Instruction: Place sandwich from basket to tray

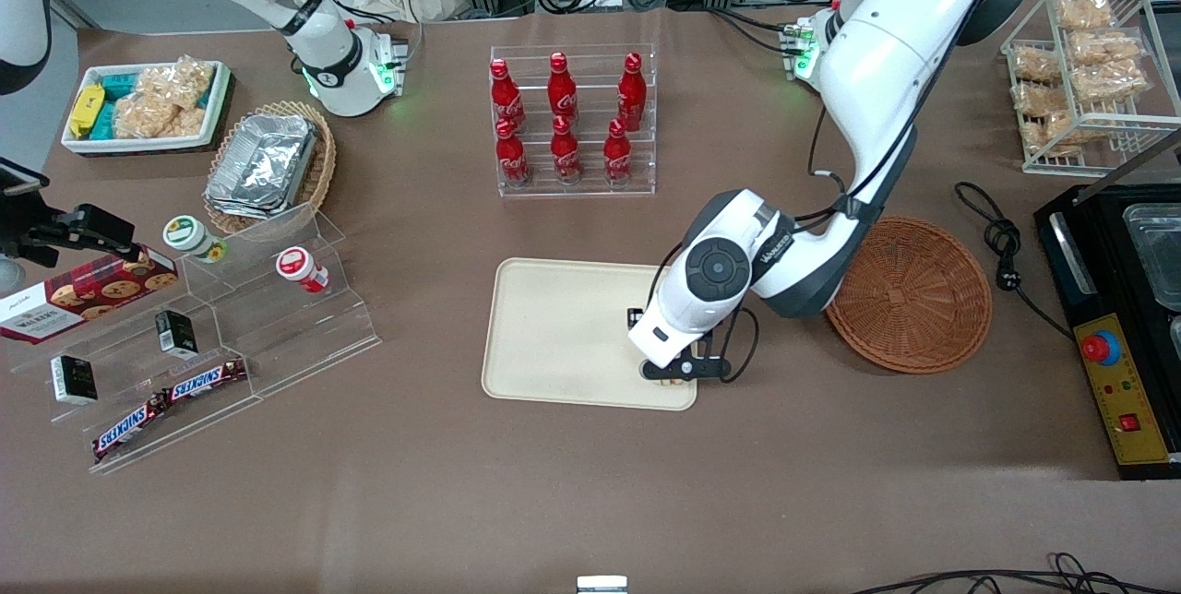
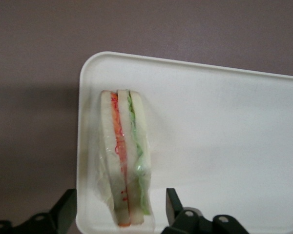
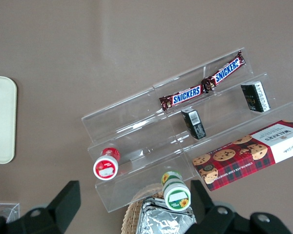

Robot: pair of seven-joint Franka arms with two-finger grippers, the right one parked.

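The sandwich point(image 2: 123, 156), a wrapped wedge of pale bread with orange-red and green filling stripes, lies on the cream tray point(image 2: 219, 136) close to one rounded corner. My left gripper point(image 2: 120, 200) is open, well above the sandwich. In the front view the gripper point(image 1: 672, 373) hangs over the tray point(image 1: 563, 336) at the corner nearest the front camera and the basket. The round reddish-brown wicker basket point(image 1: 909, 294) stands beside the tray toward the working arm's end, with nothing in it.
A clear rack of red bottles point(image 1: 572, 119) stands farther from the camera than the tray. Toward the parked arm's end are an acrylic stepped shelf point(image 1: 212, 317) with snack bars and a tan basket of foil trays point(image 1: 272, 165). A black appliance point(image 1: 1121, 317) and a cable point(image 1: 1001, 243) lie beside the basket.
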